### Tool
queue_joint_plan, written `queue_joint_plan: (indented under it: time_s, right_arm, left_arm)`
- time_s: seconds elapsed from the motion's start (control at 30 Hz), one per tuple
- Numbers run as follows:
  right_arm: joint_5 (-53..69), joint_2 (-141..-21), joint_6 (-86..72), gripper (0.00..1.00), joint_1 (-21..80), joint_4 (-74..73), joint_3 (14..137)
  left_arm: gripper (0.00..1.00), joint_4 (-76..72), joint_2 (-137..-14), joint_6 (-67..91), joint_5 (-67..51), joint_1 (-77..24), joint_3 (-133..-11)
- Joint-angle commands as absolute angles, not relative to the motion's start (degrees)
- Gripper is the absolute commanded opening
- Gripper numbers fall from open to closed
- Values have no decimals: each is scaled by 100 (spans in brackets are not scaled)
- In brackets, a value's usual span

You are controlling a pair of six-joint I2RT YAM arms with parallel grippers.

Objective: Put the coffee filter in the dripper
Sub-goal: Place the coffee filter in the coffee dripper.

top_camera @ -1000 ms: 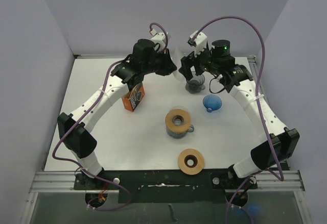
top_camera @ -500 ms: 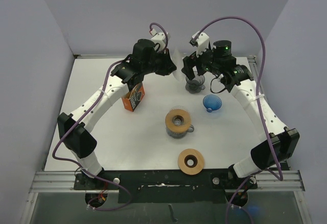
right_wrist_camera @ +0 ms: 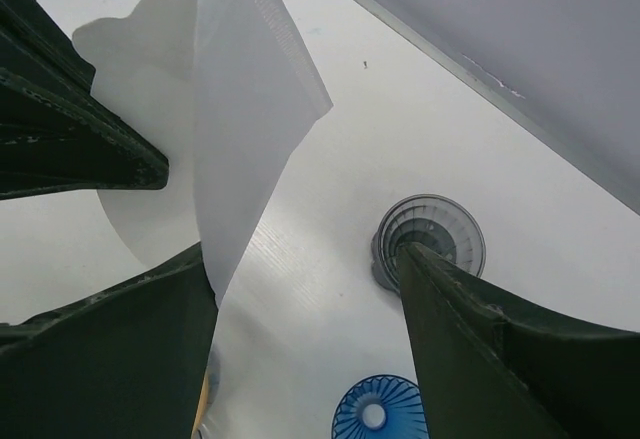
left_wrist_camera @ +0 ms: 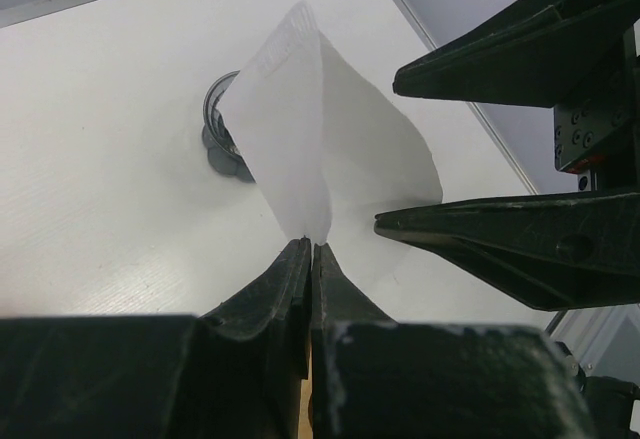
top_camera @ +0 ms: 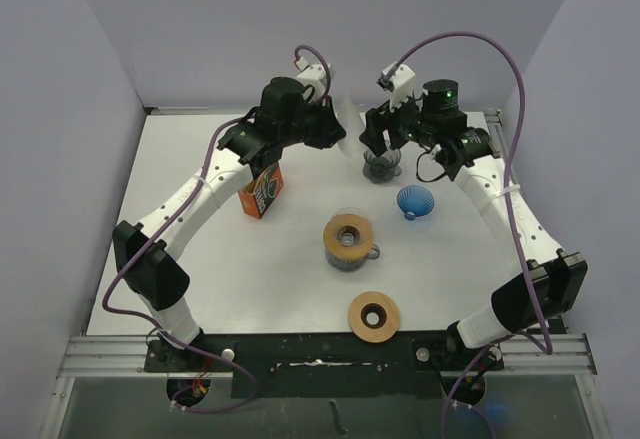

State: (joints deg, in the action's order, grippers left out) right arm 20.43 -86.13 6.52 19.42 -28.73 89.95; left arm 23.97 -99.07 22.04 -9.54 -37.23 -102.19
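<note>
While the left gripper [left_wrist_camera: 310, 244] pinches the coffee filter [left_wrist_camera: 330, 149] by its pointed end, the right gripper [right_wrist_camera: 305, 254] stands wide open just beside it.
The left jaws are pressed together on the tip of the white paper cone, which fans out from them and hangs in the air over the far side of the table [top_camera: 200, 249]. The right gripper has hold of nothing. One edge of the filter reaches into the gap between its spread fingers and may brush the nearer finger, though neither wrist view settles whether they touch. The grey dripper [top_camera: 381, 167] stands upright on the table below the two grippers, apart from the filter, which is not yet in it. A blue dripper [top_camera: 415, 201] sits near it, closer to the right arm's base.
</note>
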Motion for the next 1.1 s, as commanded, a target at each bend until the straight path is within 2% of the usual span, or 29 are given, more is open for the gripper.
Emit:
queue_joint_plan:
  time_s: [0.0, 0.77, 0.97, 1.07]
  right_arm:
    - [2246, -8504, 376, 68, 1934, -2584, 9145]
    - [1585, -8690, 214, 32, 2205, -2669, 9391]
    - [1670, -8692, 146, 15, 2219, -2667, 9370]
    - [1661, -8684, 119, 13, 2225, -2662, 9369]
  left_arm:
    - [0, 2174, -9888, 2047, -863, -3802, -10286]
    - [0, 2344, -10040, 1734, -244, -3981, -10483]
    - [0, 2386, -10055, 1714, -153, -3984, -10544]
    - [0, 2391, -10054, 1685, -75, -3987, -10554]
